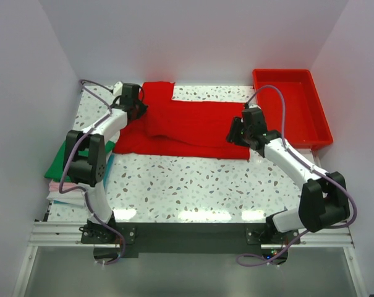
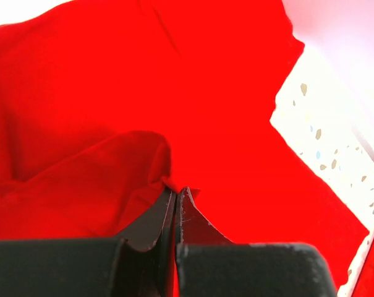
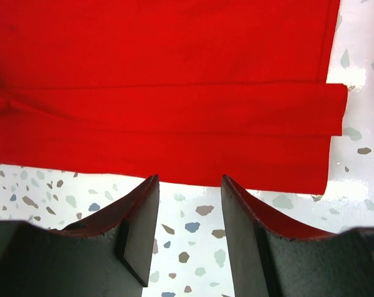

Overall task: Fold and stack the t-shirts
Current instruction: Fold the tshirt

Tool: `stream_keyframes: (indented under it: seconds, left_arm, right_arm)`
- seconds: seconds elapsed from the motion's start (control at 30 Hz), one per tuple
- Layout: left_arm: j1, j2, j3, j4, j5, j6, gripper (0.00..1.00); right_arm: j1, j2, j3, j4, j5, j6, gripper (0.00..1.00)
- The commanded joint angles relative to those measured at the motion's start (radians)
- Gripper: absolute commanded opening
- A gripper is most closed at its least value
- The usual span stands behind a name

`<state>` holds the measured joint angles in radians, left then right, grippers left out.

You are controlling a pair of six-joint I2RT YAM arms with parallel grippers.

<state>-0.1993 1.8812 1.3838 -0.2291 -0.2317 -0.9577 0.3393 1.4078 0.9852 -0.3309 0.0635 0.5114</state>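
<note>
- Shirt in hand: the red t-shirt [image 1: 193,127] lies across the far half of the table [image 1: 193,179]. Its body is spread flat and its left part is rumpled and raised; a long crease or fold runs along it near the front edge.
- Left end effector [image 2: 176,190]: its jaws are pressed together on a small pinch of the red cloth. In the overhead view it sits at the shirt's far-left part, with fabric lifted and bunched around the pinch.
- Right end effector [image 3: 190,179]: its jaws stand apart and hold nothing. It hovers over the shirt's right end, near its near-right corner, and the hem lies just ahead of the fingertips.
- Step, as I judge it: a fold of the red shirt is under way, with the left side gripped and the right side not yet taken.
- Next move, as I judge it: both grippers open, and the left lets go of the cloth.
- Stack: a green t-shirt [image 1: 58,164] rests at the table's left edge, over paler folded cloth [image 1: 66,195]. Presumably the red shirt goes here once folded.
- Beyond: a red tray [image 1: 292,105] stands at the far right, apart from the shirt.
</note>
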Motion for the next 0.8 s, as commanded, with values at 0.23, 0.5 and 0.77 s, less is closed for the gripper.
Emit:
stream_keyframes:
  seconds: [0.23,0.5,0.77]
  left_arm:
    - [0.063,0.139,0.112,0.157,0.137,0.010,0.00]
    - [0.087,0.197,0.138,0.247,0.209,0.007,0.03]
    - [0.115,0.246,0.191,0.341,0.344,0.043,0.52]
  right_arm:
    - [-0.010,0.062,0.066,0.020,0.039,-0.020,0.48]
    - [-0.011,0.120,0.090,0.035,0.036,-0.016,0.48]
    - [-0.013,0.157,0.090,0.056,0.021,-0.019,0.49]
